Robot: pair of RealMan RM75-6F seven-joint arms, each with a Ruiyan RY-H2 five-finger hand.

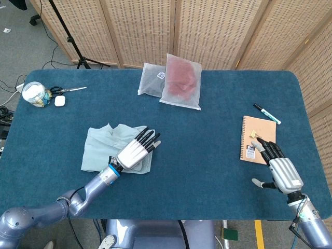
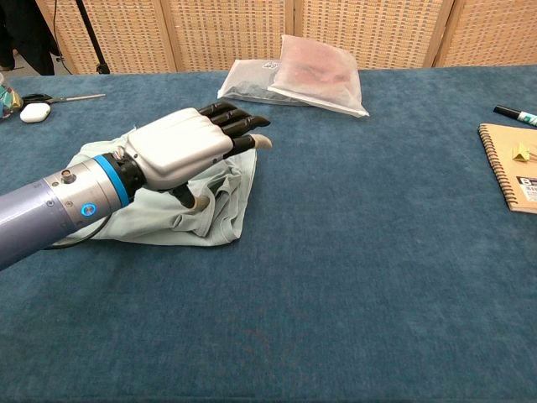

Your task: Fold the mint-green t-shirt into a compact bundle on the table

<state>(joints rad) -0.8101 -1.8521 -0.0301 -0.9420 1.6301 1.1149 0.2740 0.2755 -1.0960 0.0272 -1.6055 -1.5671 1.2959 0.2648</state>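
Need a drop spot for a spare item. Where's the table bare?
Widest bare stretch: centre, between the t-shirt under the left hand and the notebook. The front edge between both hands is bare too. Crowded: back-left corner around the jar and scissors, and the bags at back centre.

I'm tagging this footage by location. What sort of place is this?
Probably an indoor lab or studio: woven folding screens wall off the blue table, and a tripod stand with floor cables sits behind.
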